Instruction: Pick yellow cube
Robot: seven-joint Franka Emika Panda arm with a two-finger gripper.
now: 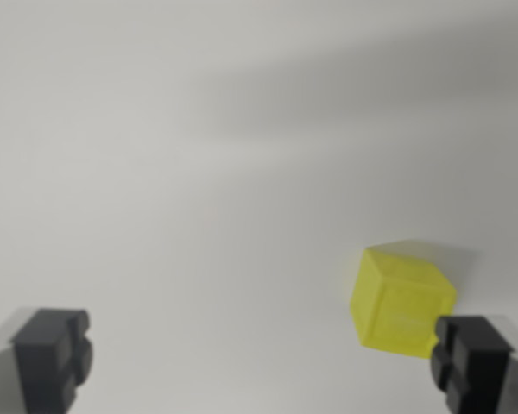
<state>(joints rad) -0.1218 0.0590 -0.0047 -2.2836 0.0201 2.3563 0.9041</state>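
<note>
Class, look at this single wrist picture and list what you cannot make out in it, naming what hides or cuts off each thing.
1. Yellow cube: its lower right corner is hidden behind the finger on the wrist view's right; its underside faces away.
2. Gripper: both fingers are cut off by the bottom edge, so the arm is unseen.
3. Table: blurred, with no edges in frame.
4. Whatever casts the soft shadow bands on the table lies outside the frame.

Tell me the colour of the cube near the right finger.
Yellow, slightly translucent; the cube shows only in the wrist view.
</note>
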